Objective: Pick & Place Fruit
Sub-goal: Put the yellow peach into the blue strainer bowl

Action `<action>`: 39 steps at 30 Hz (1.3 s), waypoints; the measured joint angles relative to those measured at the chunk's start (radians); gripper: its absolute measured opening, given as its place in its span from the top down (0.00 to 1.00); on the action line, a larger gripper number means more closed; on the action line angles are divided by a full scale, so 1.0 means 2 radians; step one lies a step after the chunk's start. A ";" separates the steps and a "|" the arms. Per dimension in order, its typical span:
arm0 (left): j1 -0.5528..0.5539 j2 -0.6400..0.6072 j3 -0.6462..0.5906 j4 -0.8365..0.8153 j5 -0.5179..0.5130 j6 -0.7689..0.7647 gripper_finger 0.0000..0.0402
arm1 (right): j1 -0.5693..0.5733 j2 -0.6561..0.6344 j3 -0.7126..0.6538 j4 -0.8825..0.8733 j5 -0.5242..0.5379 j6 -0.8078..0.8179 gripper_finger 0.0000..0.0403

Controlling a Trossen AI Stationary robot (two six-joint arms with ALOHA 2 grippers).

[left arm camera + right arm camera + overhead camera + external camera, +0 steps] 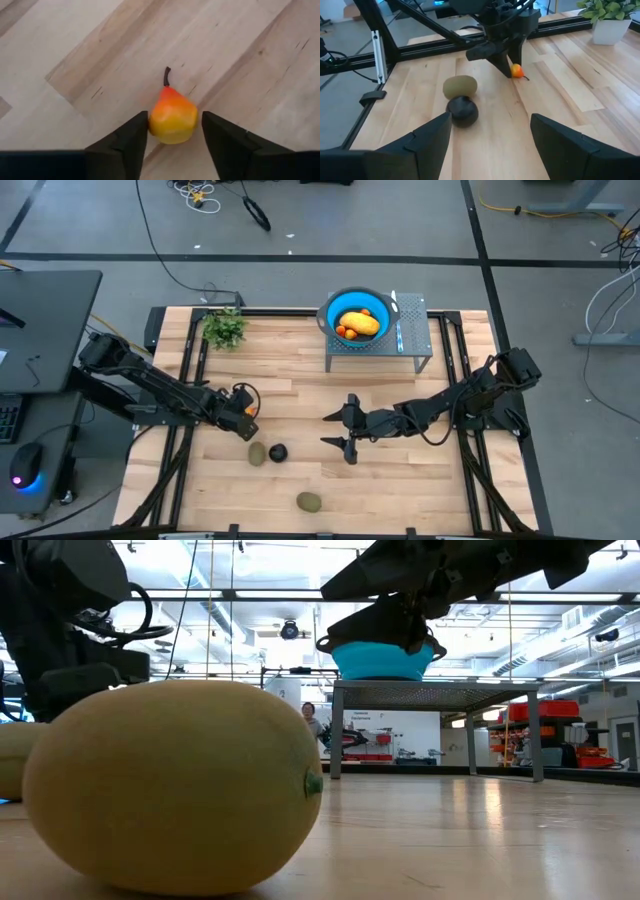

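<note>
A small orange-yellow pear (172,119) with a dark stem lies on the wood table, also seen in the right wrist view (517,71). My left gripper (174,131) is open and comes down over it, one finger on each side; it shows in the high view (240,418). An olive-green oval (257,453) and a blackish round fruit (279,452) lie just nearer than it, side by side with a small gap between them. A second olive-green oval (309,501) lies by the near edge and fills the low view (170,785). My right gripper (345,430) is open above mid-table. My left gripper comes at the pear from above, its fingers on either side of the wide lower half (155,125), and the pear lies on the table. One finger (140,135) stands right against the pear's side; whether it touches, I cannot tell.
A blue bowl (330,305) stands on a grey metal stand (415,350) at the far side, holding an elongated yellow-orange piece (361,323) and small orange-red ones. A pale strip (398,330) lies beside the bowl. A leafy plant (225,328) stands at the far left.
</note>
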 joint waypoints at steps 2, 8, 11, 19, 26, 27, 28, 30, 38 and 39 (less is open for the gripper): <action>0.000 0.000 0.000 0.000 0.005 0.000 0.56 | 0.002 0.000 0.000 0.000 0.000 0.000 0.30; 0.000 0.000 0.000 -0.001 0.010 -0.001 0.66 | 0.005 0.000 0.000 -0.005 0.000 0.000 0.30; 0.000 0.000 0.000 -0.001 0.008 -0.001 0.67 | 0.006 0.000 0.000 -0.014 0.000 0.000 0.30; 0.000 0.000 0.010 0.001 -0.002 0.011 0.66 | 0.006 0.000 0.000 -0.025 0.000 0.000 0.30; 0.009 0.000 0.079 -0.004 -0.015 0.084 0.68 | 0.006 0.000 0.000 -0.025 0.000 0.000 0.30; 0.012 0.000 0.090 -0.005 -0.018 0.098 0.68 | 0.006 0.000 0.000 -0.025 0.000 0.000 0.30; 0.014 0.000 0.101 -0.005 -0.022 0.111 0.67 | 0.006 0.000 0.000 -0.025 0.000 0.000 0.30; 0.020 0.000 0.123 -0.004 -0.033 0.135 0.66 | 0.006 0.000 0.000 -0.025 -0.007 0.000 0.30; 0.041 0.000 0.191 0.007 -0.109 0.241 0.68 | 0.009 0.000 0.000 -0.025 -0.074 -0.010 0.30; 0.044 0.000 0.194 0.016 -0.116 0.252 0.67 | 0.012 0.000 0.000 -0.025 -0.073 -0.016 0.30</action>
